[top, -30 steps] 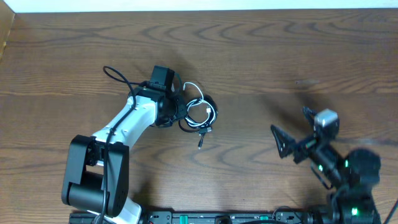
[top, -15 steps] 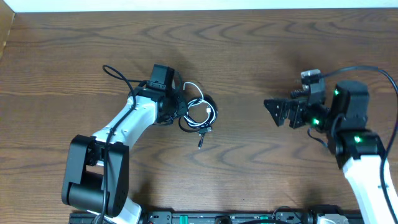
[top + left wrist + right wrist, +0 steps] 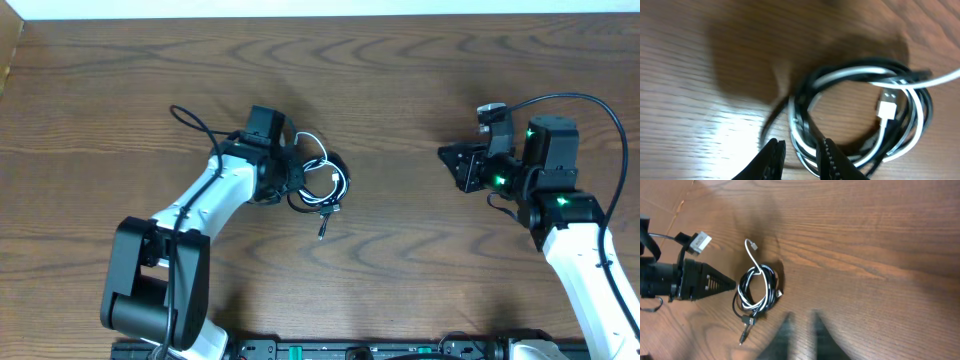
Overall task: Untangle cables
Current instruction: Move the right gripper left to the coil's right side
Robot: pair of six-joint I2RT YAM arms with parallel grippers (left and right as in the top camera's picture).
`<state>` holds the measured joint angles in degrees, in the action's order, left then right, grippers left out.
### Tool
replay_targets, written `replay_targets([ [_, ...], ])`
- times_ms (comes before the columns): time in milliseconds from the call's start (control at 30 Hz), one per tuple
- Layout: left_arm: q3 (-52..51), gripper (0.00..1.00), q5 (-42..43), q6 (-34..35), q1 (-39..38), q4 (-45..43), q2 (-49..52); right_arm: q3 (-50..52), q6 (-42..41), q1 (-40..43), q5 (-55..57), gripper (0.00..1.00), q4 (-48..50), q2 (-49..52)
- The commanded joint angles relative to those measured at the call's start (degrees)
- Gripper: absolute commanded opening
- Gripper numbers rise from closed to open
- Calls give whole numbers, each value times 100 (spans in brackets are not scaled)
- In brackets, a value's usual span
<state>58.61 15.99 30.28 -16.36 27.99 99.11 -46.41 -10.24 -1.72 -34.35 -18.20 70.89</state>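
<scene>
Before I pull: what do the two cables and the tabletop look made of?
The cables: one black, one white, smooth slightly glossy jackets, likely plastic or rubber, since they bend in tight loops. Table: brown grain pattern with a soft sheen; wood or wood-look laminate, I cannot tell which.

L wrist cam's blurry af, cables (image 3: 917,120) cut off at btm edge; R gripper (image 3: 802,339) fingers just smears.

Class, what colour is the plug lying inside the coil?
White; the plug shows best from the left wrist.
</scene>
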Motion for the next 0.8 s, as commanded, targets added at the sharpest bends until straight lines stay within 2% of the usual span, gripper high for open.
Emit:
replay_targets([
  [0,-28,27,-90,50,-192,-22,-101,-140,-42,-149,-72,6,4,101],
  [67,-28,27,-317,57,-304,-22,-101,-136,-42,-278,-70,14,59,188],
  [133,-28,27,-586,203,-428,-17,-101,-136,-44,-428,-46,27,184,330],
  [267,-28,42,-990,308,-608,-39,-101,-136,-44,-855,35,40,507,787],
  [467,-28,44,-1611,308,-623,-50,-98,-136,-46,-1235,33,44,918,1484],
  [633,-28,44,-1530,306,-656,-66,9,-136,-46,-1443,33,48,1217,1912],
  [767,-28,44,-1475,328,-745,-83,166,-136,-111,-1558,37,47,1370,2111],
])
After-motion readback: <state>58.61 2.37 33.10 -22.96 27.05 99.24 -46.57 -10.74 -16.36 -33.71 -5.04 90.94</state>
